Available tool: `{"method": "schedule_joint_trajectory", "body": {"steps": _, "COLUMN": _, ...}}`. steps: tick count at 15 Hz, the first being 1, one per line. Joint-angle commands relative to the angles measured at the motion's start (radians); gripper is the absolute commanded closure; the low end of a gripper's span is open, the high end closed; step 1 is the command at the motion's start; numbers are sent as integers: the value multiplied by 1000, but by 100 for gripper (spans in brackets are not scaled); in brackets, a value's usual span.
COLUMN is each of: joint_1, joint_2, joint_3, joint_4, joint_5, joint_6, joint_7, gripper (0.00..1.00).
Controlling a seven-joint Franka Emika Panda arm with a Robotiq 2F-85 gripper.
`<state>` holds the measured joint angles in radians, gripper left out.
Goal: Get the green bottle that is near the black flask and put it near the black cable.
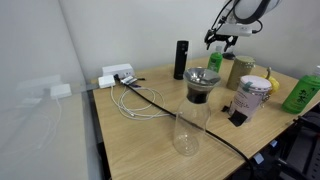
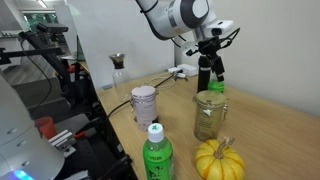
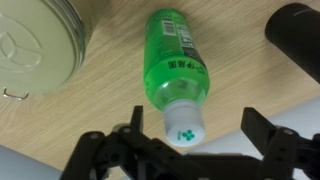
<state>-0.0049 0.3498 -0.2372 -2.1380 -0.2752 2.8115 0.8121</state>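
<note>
Right now ur pincer [image 3: 190,118] hangs spread wide over the green bottle [image 3: 175,65], one finger each side of its pale cap, not touching afaict. Bottle stands on the desk [image 3: 240,95], btw the black flask [image 3: 298,35] & a metal-lidded jar [image 3: 40,40], near both.

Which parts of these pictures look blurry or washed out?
Wrist view: the green bottle is sharp, the black flask at the corner soft, the gripper a dark silhouette. In an exterior view, the white shape at lower left is out of focus. In an exterior view, the pale panel on the left is washed out.
</note>
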Motion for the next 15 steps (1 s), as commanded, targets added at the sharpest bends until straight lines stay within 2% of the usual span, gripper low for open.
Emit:
{"method": "schedule_joint_trajectory", "body": {"steps": 1, "joint_1": 31, "joint_2": 14, "joint_3": -32, "joint_4": 13, "joint_5": 48, "joint_6": 9, "joint_7": 5, "gripper": 26}}
{"method": "schedule_joint_trajectory", "body": {"steps": 7, "joint_1": 81, "joint_2": 11, "joint_3": -89, "joint_4": 15, "joint_5": 17, "joint_6": 10, "joint_7": 48, "gripper": 67}}
{"method": "schedule_joint_trajectory", "body": {"steps": 8, "joint_1": 115, "joint_2": 18, "joint_3": -133, "joint_4": 20, "joint_5": -33, "joint_6": 16, "joint_7": 94, "gripper": 74}}
{"method": "schedule_joint_trajectory", "body": {"steps": 10, "joint_1": 160, "joint_2": 21, "joint_3": -189, "joint_4": 24, "joint_5": -113, "joint_6": 15, "joint_7": 162, "gripper": 77}}
{"method": "schedule_joint_trajectory", "body": {"steps": 11, "joint_1": 177, "joint_2": 21, "joint_3": -211, "joint_4": 25, "joint_5": -153, "joint_6": 11, "joint_7": 198, "gripper": 76}}
{"method": "schedule_joint_trajectory", "body": {"steps": 15, "joint_1": 207, "joint_2": 12, "joint_3": -245, "joint_4": 20, "joint_5": -262, "joint_6": -9, "joint_7": 303, "gripper": 74}}
